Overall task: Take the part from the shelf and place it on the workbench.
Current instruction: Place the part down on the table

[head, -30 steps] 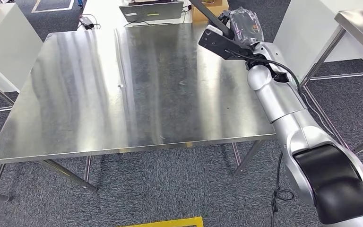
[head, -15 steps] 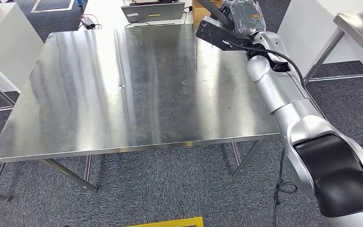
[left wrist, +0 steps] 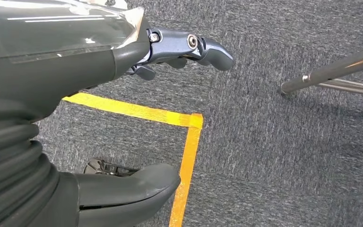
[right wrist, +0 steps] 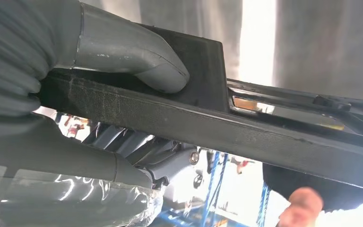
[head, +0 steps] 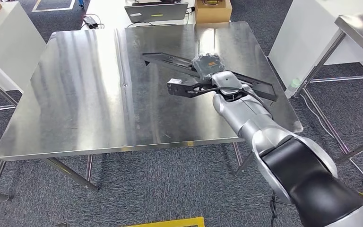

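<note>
In the head view a long flat black part (head: 257, 88) lies slantwise low over the right half of the steel workbench (head: 75, 94). My right hand (head: 207, 64), wrapped in clear plastic, grips the part near its middle. I cannot tell whether the part touches the tabletop. The right wrist view shows the thumb (right wrist: 137, 61) pressed on the black part (right wrist: 246, 132), with the darker fingers beneath it. My left hand (left wrist: 66, 71) hangs over the carpet, its fingers (left wrist: 203, 47) apart and holding nothing.
A cardboard box (head: 212, 9) and a laptop (head: 157, 10) sit beyond the workbench's far edge. A white cabinet (head: 4, 38) stands at the left and a second steel table (head: 359, 23) at the right. Yellow tape (left wrist: 189, 137) marks the carpet beside a metal table leg (left wrist: 331, 78).
My right arm has swung the black part from above the table's far right corner down and inward, to low over the right half of the tabletop.
</note>
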Controlling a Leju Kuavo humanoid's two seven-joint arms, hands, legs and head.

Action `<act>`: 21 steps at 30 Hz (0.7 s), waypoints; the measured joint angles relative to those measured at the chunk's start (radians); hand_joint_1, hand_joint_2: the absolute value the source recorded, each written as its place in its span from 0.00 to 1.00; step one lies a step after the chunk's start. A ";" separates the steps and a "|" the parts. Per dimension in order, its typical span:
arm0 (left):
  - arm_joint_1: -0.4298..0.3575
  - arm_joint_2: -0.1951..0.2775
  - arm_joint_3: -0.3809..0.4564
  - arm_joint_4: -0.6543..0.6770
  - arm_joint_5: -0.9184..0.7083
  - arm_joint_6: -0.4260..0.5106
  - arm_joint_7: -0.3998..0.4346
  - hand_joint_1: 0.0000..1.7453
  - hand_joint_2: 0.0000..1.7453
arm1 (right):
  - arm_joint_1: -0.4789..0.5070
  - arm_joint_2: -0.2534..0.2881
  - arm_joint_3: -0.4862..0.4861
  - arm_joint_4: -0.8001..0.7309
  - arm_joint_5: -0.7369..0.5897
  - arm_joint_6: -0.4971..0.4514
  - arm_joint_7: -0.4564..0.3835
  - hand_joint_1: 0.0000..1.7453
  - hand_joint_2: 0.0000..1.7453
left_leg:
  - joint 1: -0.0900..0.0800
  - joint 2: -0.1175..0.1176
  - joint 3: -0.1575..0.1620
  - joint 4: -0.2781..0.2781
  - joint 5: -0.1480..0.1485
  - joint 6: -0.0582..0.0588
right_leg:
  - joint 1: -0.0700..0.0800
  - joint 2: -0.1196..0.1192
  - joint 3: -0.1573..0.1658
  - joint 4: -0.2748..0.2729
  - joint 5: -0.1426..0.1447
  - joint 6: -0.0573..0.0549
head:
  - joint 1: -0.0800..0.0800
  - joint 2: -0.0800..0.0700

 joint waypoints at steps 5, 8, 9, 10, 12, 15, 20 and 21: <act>0.004 0.002 -0.005 0.000 0.013 -0.004 -0.021 0.00 1.00 | 0.013 0.035 0.034 0.049 0.061 0.025 0.012 1.00 1.00 | -0.001 0.000 0.000 0.000 -0.001 0.001 | 0.000 0.000 0.001 -0.001 0.000 0.000 | 0.000 0.000; 0.007 0.007 -0.006 0.000 0.020 -0.012 -0.035 0.00 1.00 | 0.044 0.058 0.049 0.071 0.084 0.021 0.030 1.00 1.00 | -0.001 0.000 0.000 0.000 -0.001 0.001 | 0.000 0.000 0.001 -0.001 0.000 0.000 | 0.000 0.000; 0.008 0.008 -0.006 0.000 0.020 -0.014 -0.039 0.00 1.00 | 0.055 0.065 0.052 0.076 0.089 0.019 0.034 1.00 1.00 | -0.001 0.000 0.000 0.000 -0.001 0.001 | 0.000 0.000 0.001 -0.001 0.000 0.000 | 0.000 0.000; 0.010 0.009 -0.006 0.000 0.020 -0.015 -0.044 0.00 1.00 | 0.066 0.072 0.055 0.082 0.095 0.017 0.036 1.00 1.00 | -0.001 0.000 0.000 0.000 -0.001 0.001 | -0.001 0.000 0.001 -0.001 0.000 0.000 | 0.000 0.000; 0.015 0.011 -0.006 0.000 0.020 -0.015 -0.053 0.00 1.00 | 0.081 0.087 0.059 0.091 0.104 0.012 0.038 1.00 1.00 | -0.001 0.000 0.000 0.000 -0.001 0.001 | -0.001 0.000 0.000 -0.001 0.000 0.000 | 0.000 0.000; 0.020 0.014 -0.006 0.000 0.019 -0.015 -0.063 0.00 1.00 | 0.093 0.108 0.062 0.102 0.124 -0.002 0.038 1.00 1.00 | -0.001 0.000 0.000 0.000 -0.001 0.001 | -0.002 0.000 0.000 -0.001 0.000 0.000 | 0.000 0.000; 0.032 0.016 -0.006 0.000 0.014 -0.003 -0.074 0.00 1.00 | 0.110 0.154 0.076 0.114 0.187 -0.030 0.035 0.00 0.00 | -0.001 0.001 0.001 0.000 -0.002 0.001 | -0.003 0.000 0.000 -0.001 0.000 0.000 | 0.000 0.000; 0.034 0.016 -0.006 0.000 0.013 0.000 -0.074 0.00 1.00 | 0.115 0.161 0.076 0.115 0.196 -0.037 0.033 0.00 0.00 | -0.001 0.001 0.001 0.000 -0.002 0.001 | -0.003 0.000 0.000 -0.001 0.000 0.000 | 0.000 0.000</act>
